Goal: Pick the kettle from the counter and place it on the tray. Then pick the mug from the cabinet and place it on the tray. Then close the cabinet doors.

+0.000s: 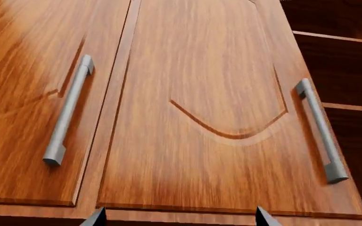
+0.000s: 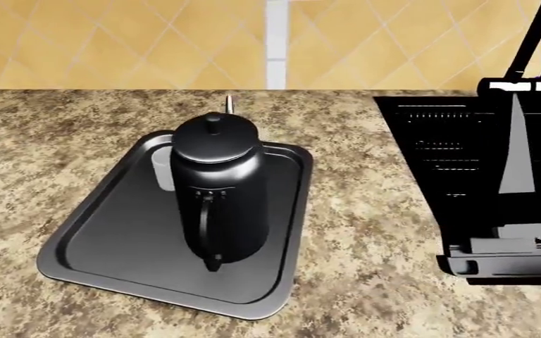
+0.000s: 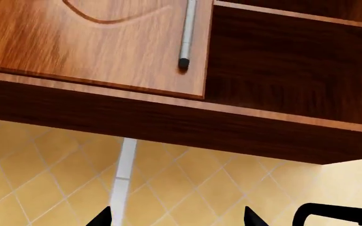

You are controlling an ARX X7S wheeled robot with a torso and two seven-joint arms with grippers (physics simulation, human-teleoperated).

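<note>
Head view: kettle point(image 2: 219, 193) upright on tray point(image 2: 110, 232), handle toward the camera, thin spout rising behind the lid. Mug point(image 2: 161, 169) also on tray, just behind and to the left of kettle, largely hidden by it. Tray flat on speckled counter point(image 2: 365, 232), well left of black sink point(image 2: 477, 183); faucet point(image 2: 529, 53) at upper right; tiled wall point(image 2: 110, 42) behind. Part of the right arm in this view, at the right edge. Left wrist view: two closed cabinet doors side by side, one point(image 1: 24, 103) with a bar handle point(image 1: 69, 110), the other point(image 1: 218, 108) with an arched groove and its own handle point(image 1: 320, 132); open dark shelving point(image 1: 348, 70) beyond that door's handle side. Left gripper point(image 1: 177, 219) empty, only two dark finger tips showing at the frame edge, set wide apart. Right wrist view: closed door point(image 3: 93, 42) beside an open cabinet bay point(image 3: 288, 66), tiled wall below. Right gripper point(image 3: 177, 217) likewise empty, finger tips spread wide, touching nothing.
</note>
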